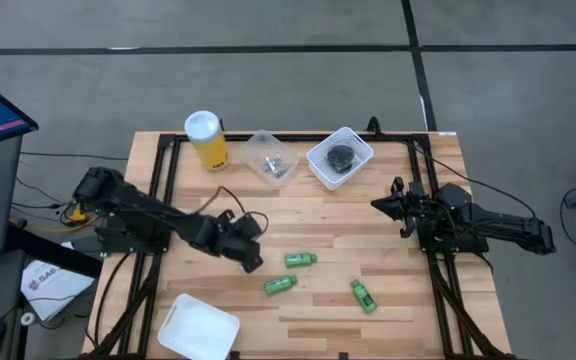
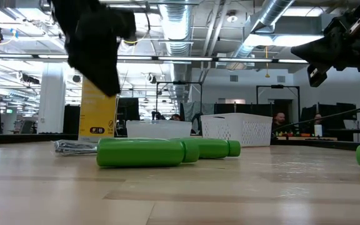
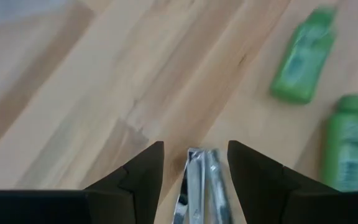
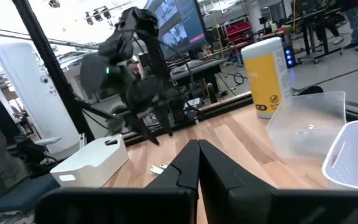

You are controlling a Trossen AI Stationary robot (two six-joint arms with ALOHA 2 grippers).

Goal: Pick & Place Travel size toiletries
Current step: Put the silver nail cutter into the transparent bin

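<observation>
Judging by three bottles (image 1: 300, 260) lying loose, sorting is being continued: tubes (image 3: 199, 180) framed by open left gripper (image 3: 194, 163); right gripper (image 4: 197, 155) closed, idle.

Table (image 1: 388, 320): pale wood planks, smooth, satin sheen. Green bottles (image 1: 300, 259): glossy plastic. Tubes (image 3: 199, 180): shiny silvery foil. Tub (image 1: 271, 155): clear plastic. Basket (image 1: 340, 157): white perforated plastic.

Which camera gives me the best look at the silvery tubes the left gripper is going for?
The left wrist view: the silvery tubes lie on the wood between the open fingers of the left gripper. The low view shows them side-on, far off. In the high view the arm hides them. The right wrist view gives only a pale speck.
</observation>
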